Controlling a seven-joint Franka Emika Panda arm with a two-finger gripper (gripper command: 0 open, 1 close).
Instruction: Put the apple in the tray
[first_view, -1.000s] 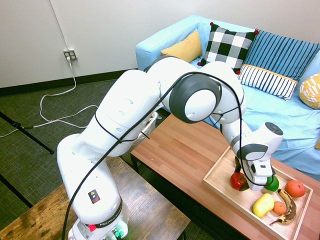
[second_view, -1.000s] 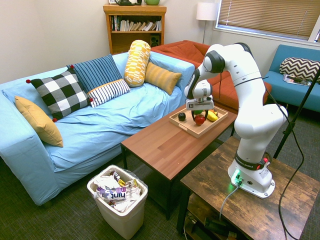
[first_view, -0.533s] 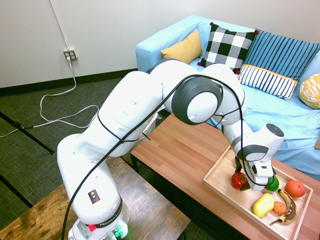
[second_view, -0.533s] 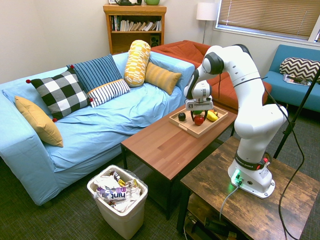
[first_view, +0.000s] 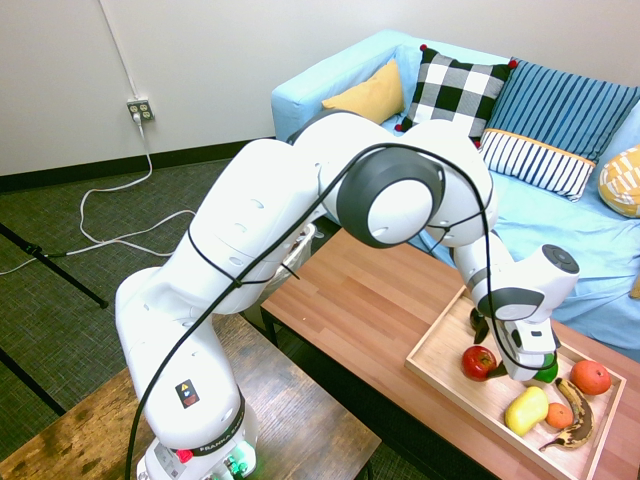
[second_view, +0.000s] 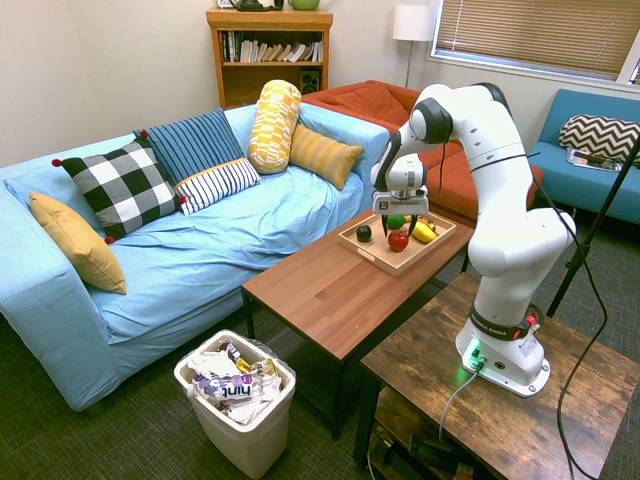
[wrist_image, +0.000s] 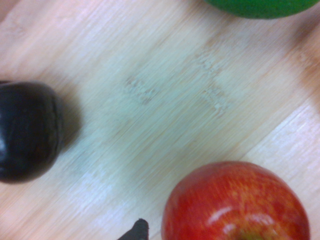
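Showing glossy red, the round apple sits near the spread fingers.

Lounge-like room | blue sofa with cushions | bookcase | floor lamp | wooden coffee table

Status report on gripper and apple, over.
Gripper open, low over pale wooden rectangular tray. Glossy round red apple inside, apparently ungripped. Glossy dark round fruit, smooth green fruit nearby.

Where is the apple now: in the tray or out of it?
In: the apple sits inside the rims of the tray.
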